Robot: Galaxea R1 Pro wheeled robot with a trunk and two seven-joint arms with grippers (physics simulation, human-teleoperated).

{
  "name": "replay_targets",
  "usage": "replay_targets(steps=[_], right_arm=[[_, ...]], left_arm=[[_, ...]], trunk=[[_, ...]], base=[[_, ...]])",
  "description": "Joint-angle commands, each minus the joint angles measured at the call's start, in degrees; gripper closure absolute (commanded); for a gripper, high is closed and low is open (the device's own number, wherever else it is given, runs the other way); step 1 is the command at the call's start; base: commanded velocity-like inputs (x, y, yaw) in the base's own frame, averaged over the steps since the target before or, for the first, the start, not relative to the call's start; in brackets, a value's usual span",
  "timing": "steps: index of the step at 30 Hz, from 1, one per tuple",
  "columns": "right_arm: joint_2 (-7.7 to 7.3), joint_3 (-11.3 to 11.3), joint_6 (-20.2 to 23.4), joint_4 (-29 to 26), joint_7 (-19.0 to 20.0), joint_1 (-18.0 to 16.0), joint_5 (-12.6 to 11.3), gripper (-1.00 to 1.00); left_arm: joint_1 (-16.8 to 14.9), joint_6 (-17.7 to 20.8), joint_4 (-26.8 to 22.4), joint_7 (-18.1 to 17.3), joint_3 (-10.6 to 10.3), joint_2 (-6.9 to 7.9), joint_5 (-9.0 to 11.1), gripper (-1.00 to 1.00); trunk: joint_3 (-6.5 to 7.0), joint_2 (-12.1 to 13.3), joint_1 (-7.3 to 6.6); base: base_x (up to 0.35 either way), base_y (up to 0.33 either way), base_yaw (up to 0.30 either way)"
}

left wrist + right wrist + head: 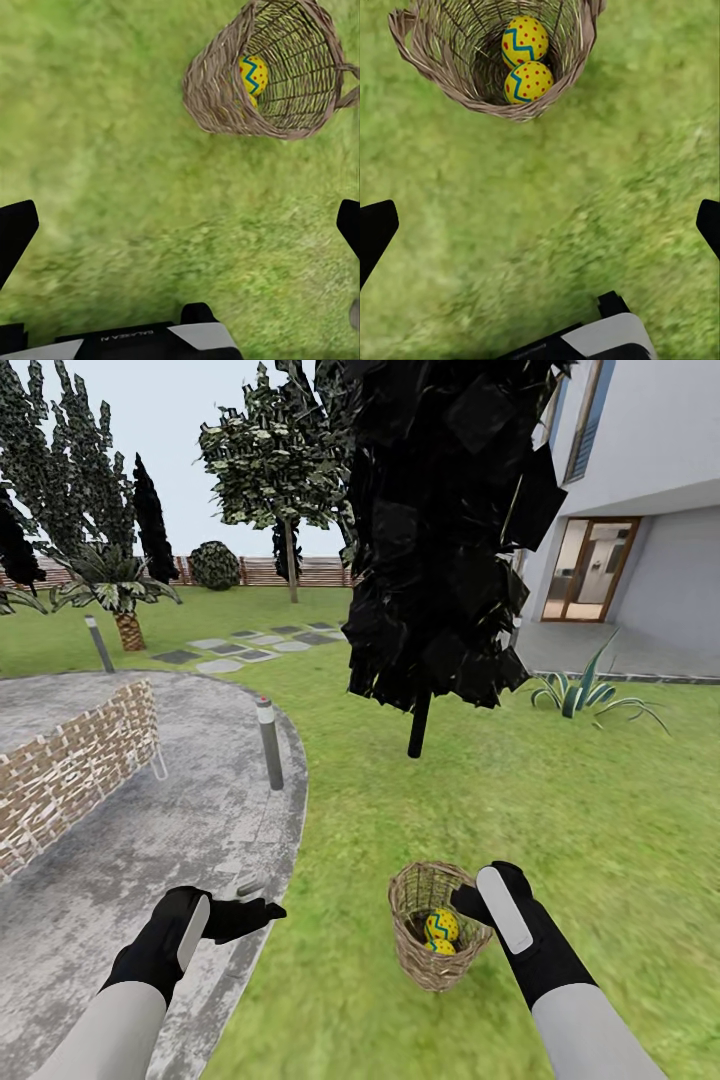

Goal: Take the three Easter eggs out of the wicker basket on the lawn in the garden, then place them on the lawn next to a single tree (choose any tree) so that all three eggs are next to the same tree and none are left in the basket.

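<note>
- At the far left of the head view a woven bench stands on a grey paved area (150,830), with a small palm (118,595) behind it.
- A short grey post (270,743) stands at the edge of the paving, where the lawn (600,810) begins.
- The left gripper (250,910) hangs over the edge of the paving, to the left of the basket and apart from it. In the left wrist view its two fingers (16,232) stand wide apart with only grass between them, so it is open and holds nothing.
- Far behind, a tree (275,460) with a pale trunk and green-grey leaves stands on the grass.
- A black-leaved tree (440,520) with a thin dark trunk stands in the middle, beyond the basket.
- The wicker basket (420,950) stands on the lawn. Two yellow eggs (441,927) with blue zigzags and red dots are visible inside, touching each other; I cannot tell if a third is under them.
- The right gripper (468,905) is just at the right rim of the basket. In the right wrist view its fingers (375,229) are spread wide with nothing between them.
- At the right a white house (640,480) with a glass door.
</note>
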Motion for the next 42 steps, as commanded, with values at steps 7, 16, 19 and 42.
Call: replay_targets(steps=[7, 16, 19, 42], right_arm=[[0.52, 0.1, 0.0, -0.1, -0.6, -0.1, -0.4, -1.00], [0.60, 0.1, 0.0, -0.1, -0.6, -0.1, -0.4, -1.00], [0.61, 0.4, -0.1, -0.1, -0.6, -0.1, -0.4, -1.00], [0.61, 1.5, -0.4, -0.1, -0.5, -0.1, -0.3, -1.00]], left_arm=[[0.0, 0.4, 0.0, -0.2, 0.2, 0.03, 0.2, -1.00], [-0.1, 0.4, 0.0, 0.0, 0.2, 0.08, 0.1, -1.00], [-0.2, 0.4, 0.0, 0.3, 0.2, 0.24, -0.1, -1.00], [-0.3, -0.5, 0.1, 21.4, 0.4, 0.46, 0.2, -1.00]], trunk=[[1.15, 2.7, -1.52], [2.82, 6.3, -3.49], [3.33, 7.1, -3.93], [4.13, 7.1, -3.93]], base=[[0.000, 0.000, 0.000], [0.000, 0.000, -0.013], [0.000, 0.000, -0.143], [0.027, 0.000, -0.100]])
